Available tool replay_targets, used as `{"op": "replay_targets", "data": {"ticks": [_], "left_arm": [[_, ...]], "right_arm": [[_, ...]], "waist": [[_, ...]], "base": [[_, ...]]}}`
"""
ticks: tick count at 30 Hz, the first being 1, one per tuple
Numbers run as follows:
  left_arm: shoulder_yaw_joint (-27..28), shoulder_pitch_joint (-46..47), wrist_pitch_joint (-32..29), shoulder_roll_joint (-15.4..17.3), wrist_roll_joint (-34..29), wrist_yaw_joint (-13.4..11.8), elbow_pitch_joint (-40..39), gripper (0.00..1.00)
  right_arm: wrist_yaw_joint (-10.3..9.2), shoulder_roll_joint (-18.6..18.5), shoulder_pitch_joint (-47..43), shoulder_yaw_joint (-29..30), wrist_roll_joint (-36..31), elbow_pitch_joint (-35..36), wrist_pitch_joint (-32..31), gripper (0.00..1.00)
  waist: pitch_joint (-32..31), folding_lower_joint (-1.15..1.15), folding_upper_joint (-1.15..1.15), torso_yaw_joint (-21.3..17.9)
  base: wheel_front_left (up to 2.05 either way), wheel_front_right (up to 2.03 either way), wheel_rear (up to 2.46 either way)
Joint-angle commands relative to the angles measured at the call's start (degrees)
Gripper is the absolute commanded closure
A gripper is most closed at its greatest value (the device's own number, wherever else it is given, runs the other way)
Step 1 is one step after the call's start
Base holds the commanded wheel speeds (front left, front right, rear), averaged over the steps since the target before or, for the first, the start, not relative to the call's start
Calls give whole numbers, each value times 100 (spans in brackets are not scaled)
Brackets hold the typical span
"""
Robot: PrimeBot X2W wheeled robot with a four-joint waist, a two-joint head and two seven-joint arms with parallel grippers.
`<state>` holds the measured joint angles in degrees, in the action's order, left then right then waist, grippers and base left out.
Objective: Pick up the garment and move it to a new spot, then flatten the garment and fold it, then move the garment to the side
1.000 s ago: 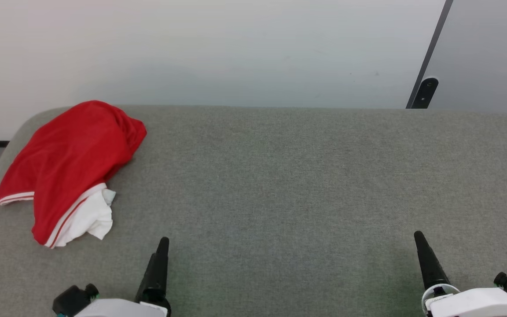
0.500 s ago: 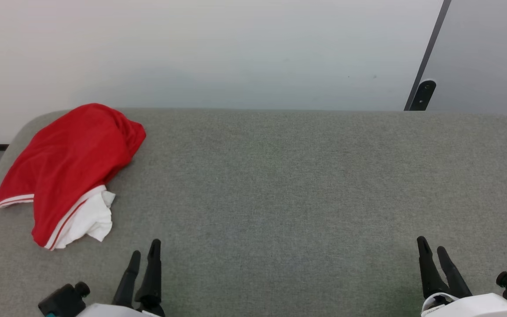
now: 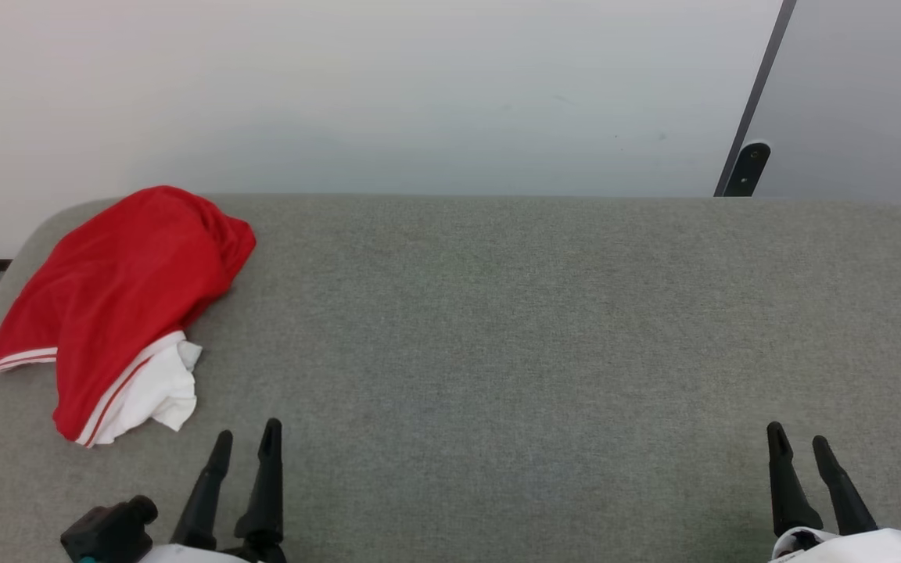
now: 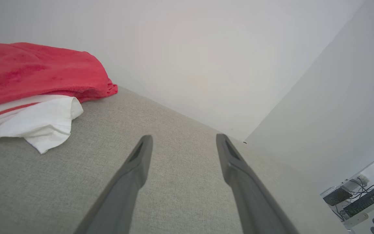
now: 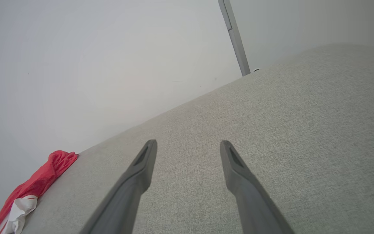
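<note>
The grey fabric-covered table (image 3: 497, 328) takes up most of the scene. The red garment (image 3: 118, 289) lies crumpled at its far left corner, with a white sleeve (image 3: 149, 391) spilling toward the near edge. The left gripper (image 3: 246, 435) hovers near that sleeve, to its right and closer to the robot, without touching it. The right gripper (image 3: 797, 434) sits well apart at the table's other side. Both have their fingers spread and hold nothing. The left wrist view shows the sleeve's red stripe up close, while the right wrist view shows the garment as a small heap far off. A second ago each pair of fingers was already parted; since then both grippers have turned, and the garment lies as before.
</note>
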<state>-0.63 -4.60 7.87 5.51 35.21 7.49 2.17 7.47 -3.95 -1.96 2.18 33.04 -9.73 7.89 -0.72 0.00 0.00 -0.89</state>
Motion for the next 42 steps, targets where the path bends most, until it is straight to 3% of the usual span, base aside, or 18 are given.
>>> {"op": "replay_targets", "data": {"ticks": [1,42], "left_arm": [[13,-9,52,41,-195,1,-125,0],[-185,-348,583,111,-2539,-1,-898,0]], "right_arm": [[4,-36,-22,39,-166,77,54,0],[3,-54,-212,202,-2311,484,587,0]], "waist": [[0,0,0,-2],[-85,0,0,-60]], "base": [[0,0,0],[0,0,0]]}}
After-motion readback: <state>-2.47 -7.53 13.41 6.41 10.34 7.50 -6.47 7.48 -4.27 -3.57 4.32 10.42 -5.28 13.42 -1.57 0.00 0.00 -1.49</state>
